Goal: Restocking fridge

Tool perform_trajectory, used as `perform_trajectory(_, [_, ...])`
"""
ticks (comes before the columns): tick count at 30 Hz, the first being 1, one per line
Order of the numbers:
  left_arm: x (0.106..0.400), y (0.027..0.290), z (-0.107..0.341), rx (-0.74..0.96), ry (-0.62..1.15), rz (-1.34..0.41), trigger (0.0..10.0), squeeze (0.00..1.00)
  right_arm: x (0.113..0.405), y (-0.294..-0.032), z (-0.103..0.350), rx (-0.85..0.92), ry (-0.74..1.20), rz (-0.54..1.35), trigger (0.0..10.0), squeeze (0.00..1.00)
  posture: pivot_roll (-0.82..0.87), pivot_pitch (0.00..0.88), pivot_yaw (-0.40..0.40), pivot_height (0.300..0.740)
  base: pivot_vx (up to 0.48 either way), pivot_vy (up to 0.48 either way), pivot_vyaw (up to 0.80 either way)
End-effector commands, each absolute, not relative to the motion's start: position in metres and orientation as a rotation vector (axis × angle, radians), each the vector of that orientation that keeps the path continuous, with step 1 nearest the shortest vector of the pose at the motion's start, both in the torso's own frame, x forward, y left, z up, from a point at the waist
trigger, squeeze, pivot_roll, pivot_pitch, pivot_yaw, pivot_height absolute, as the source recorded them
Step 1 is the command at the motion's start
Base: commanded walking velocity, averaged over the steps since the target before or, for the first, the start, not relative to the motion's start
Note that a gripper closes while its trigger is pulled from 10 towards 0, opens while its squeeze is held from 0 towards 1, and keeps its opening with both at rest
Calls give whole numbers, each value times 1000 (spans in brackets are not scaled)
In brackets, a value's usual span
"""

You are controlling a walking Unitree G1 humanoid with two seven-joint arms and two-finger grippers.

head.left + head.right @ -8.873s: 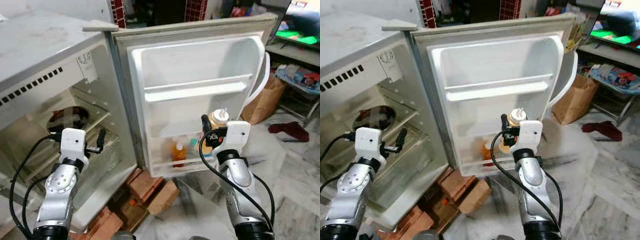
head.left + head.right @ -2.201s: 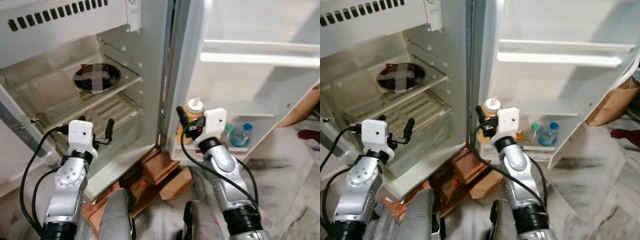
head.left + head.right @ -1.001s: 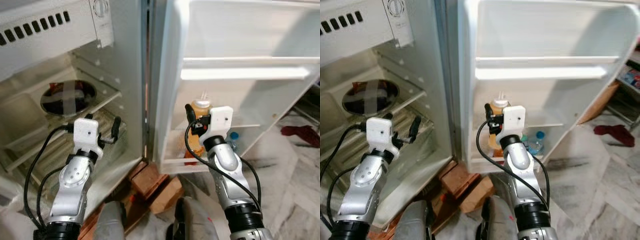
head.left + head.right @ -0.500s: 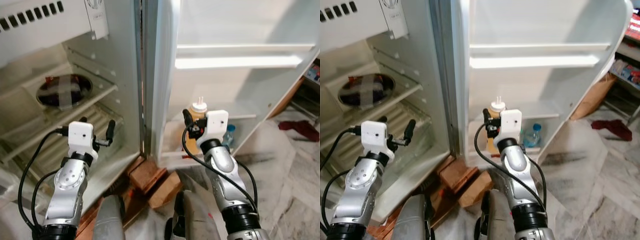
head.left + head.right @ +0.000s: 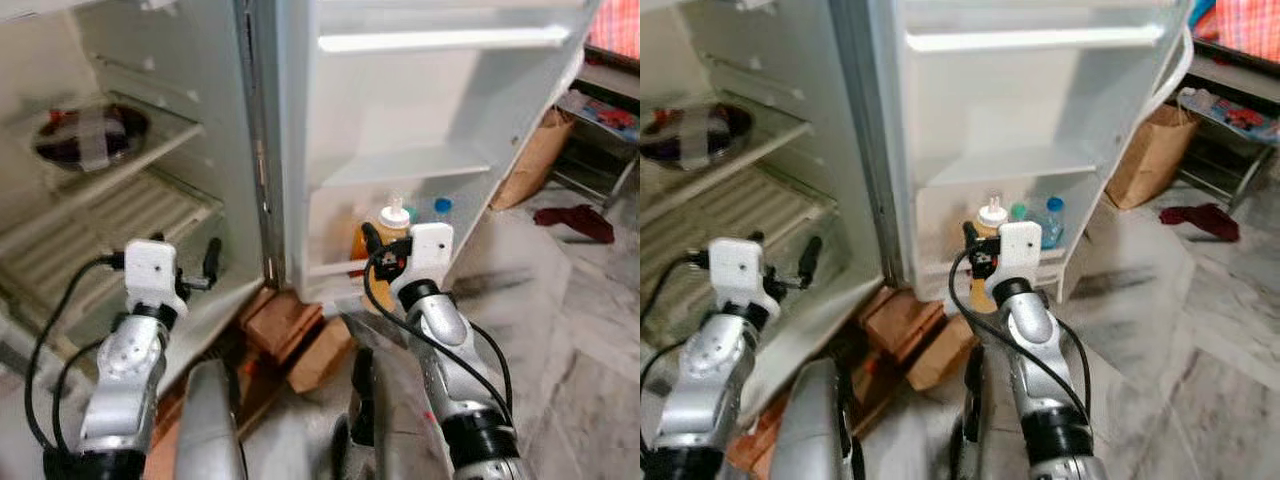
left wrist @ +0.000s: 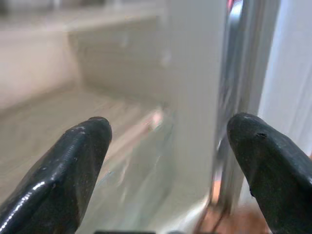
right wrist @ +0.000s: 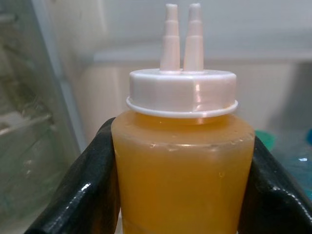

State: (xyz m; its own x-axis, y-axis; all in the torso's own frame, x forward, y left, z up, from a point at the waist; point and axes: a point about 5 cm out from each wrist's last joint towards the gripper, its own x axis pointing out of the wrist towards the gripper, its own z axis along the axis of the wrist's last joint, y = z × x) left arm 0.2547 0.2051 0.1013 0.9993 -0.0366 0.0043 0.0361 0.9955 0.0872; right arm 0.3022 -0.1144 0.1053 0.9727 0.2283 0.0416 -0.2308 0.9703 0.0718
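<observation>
The squeeze bottle (image 7: 183, 161) is cut off below; the fridge interior (image 6: 122, 97) blurs.

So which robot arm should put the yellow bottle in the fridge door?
Probably the right. The right gripper already grips the sauce bottle just before the door's bottom shelf. The left gripper is open, empty, by the fridge's main compartment.

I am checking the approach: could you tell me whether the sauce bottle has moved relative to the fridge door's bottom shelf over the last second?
Cannot tell: the sauce bottle stays in the right gripper before the bottom door shelf, but the camera shifted.
</observation>
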Motion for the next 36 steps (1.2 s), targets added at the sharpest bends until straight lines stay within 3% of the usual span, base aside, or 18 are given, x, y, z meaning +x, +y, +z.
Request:
perform_trajectory(1, [254, 203, 104, 85, -6, -56, 10000, 0, 302, -117, 102, 76, -16, 232, 10000, 0, 56, 83, -50, 533, 0, 0, 0])
perform_trajectory(15, [240, 204, 102, 144, 76, -73, 10000, 0, 338, -90, 112, 64, -34, 427, 10000, 0, 100, 157, -28, 533, 0, 0, 0])
perform_trajectory(24, [205, 220, 104, 187, 166, -52, 10000, 0, 362, -68, 147, -28, -187, 525, 10000, 0, 183, 233, -18, 533, 0, 0, 0])
perform_trajectory(29, [195, 222, 107, 194, 188, -56, 10000, 0, 366, -69, 162, -175, -320, 502, 10000, 0, 204, 265, -6, 533, 0, 0, 0])
perform_trajectory(36, [190, 226, 111, 208, 205, -53, 10000, 0, 367, -80, 150, -275, -300, 449, 10000, 0, 231, 288, 3, 533, 0, 0, 0])
